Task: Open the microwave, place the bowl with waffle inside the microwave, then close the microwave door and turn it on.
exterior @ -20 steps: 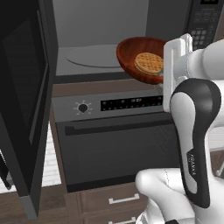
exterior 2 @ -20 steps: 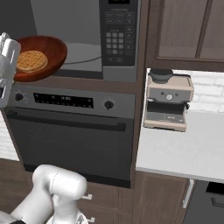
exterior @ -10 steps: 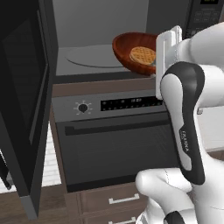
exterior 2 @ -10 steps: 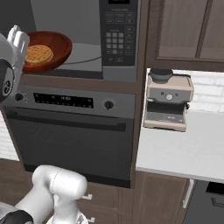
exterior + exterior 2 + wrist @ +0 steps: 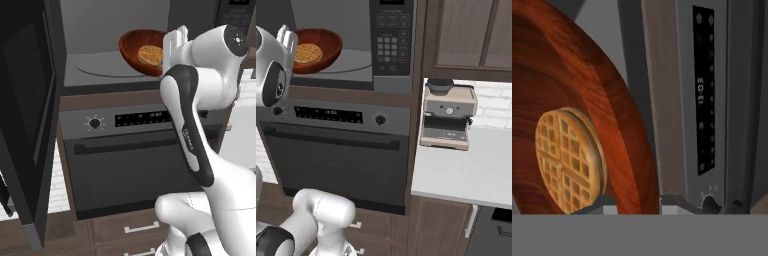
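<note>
The microwave [image 5: 112,20] stands open, and the microwave door [image 5: 30,110] is swung out wide at the left. My gripper [image 5: 169,52] is shut on the right rim of the reddish-brown bowl [image 5: 137,47] and holds it tilted just above the grey turntable [image 5: 97,65], within the cavity opening. The round golden waffle [image 5: 151,55] lies inside the bowl. From the right side, the gripper [image 5: 290,46] grips the near edge of the bowl [image 5: 323,45], with the waffle [image 5: 307,53] well to the left of the keypad [image 5: 388,45]. The hand view shows the bowl [image 5: 597,95] and waffle [image 5: 569,160] close up.
The black oven [image 5: 125,165] with its knob and display sits directly under the microwave. A coffee machine [image 5: 448,117] stands on the pale counter [image 5: 466,170] to the right. Wooden cabinets [image 5: 471,35] hang above it, and drawers [image 5: 135,227] lie below the oven.
The arm has carried the bowl with the waffle forward and slightly up, from in front of the microwave's lower edge to over the turntable. The grip has stayed the same.
</note>
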